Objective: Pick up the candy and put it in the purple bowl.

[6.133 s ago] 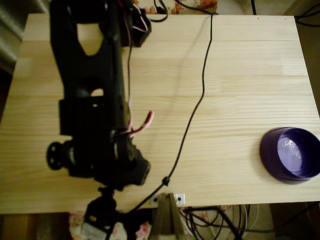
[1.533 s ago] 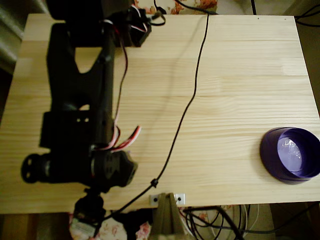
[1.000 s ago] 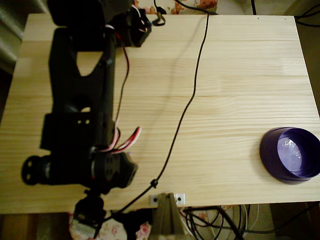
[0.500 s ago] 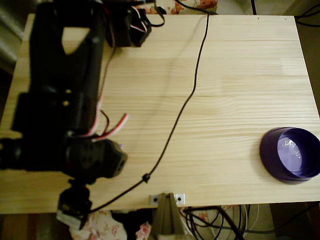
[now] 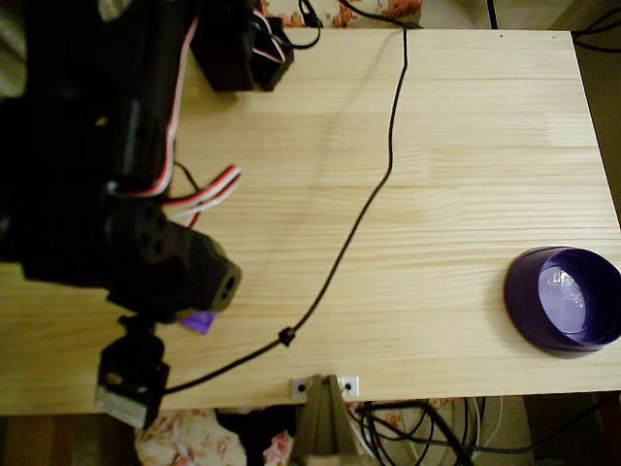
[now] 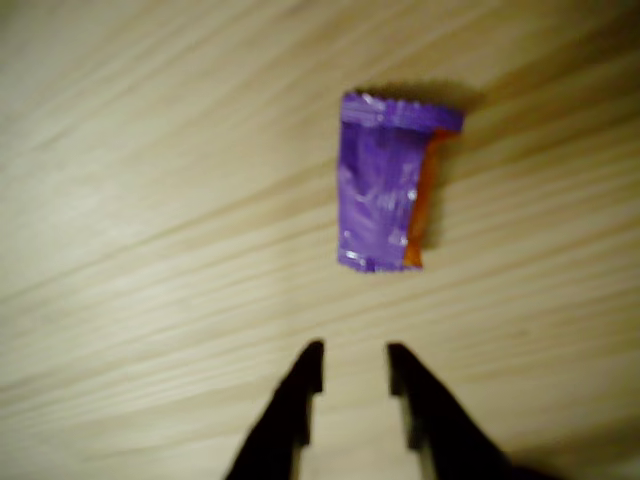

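Note:
The candy (image 6: 385,180), a small purple wrapper with an orange edge, lies flat on the wooden table (image 6: 130,250) in the wrist view. My gripper (image 6: 355,365) hovers just short of it, and its two dark fingertips stand a little apart with bare wood between them. In the overhead view a corner of the candy (image 5: 199,321) peeks out from under my black arm (image 5: 116,223) near the table's front left. The purple bowl (image 5: 563,299) stands at the table's right edge, far from the candy.
A black cable (image 5: 364,204) runs from the back edge across the table's middle to the front left. A metal bracket (image 5: 325,386) is fixed at the front edge. The arm's base (image 5: 238,44) sits at the back left. Open wood lies between the cable and the bowl.
The arm has swung left and looms larger in the overhead view, and the cable has shifted with it. A corner of the candy now shows beneath the wrist.

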{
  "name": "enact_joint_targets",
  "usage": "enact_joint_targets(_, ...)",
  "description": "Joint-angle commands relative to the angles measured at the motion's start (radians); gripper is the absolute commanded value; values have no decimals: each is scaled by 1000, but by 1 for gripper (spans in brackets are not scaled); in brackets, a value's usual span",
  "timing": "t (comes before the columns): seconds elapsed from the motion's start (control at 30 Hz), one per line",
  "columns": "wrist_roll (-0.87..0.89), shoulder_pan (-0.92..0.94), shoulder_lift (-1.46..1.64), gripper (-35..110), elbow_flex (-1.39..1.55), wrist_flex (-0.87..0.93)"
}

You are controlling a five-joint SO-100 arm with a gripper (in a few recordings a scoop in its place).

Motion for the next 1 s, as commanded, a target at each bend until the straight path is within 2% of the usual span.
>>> enact_joint_targets(0.0, -9, -2, 232, 28, 175, -196)
enact_joint_targets(0.1, -12, -2, 321, 32, 371, -399)
enact_joint_targets(0.4, -55, 9, 202, 45, 318, -479)
enact_joint_targets(0.6, -98, 26, 71, 46, 169, -402)
enact_joint_targets(0.97, -98, 29, 25, 42, 169, -405)
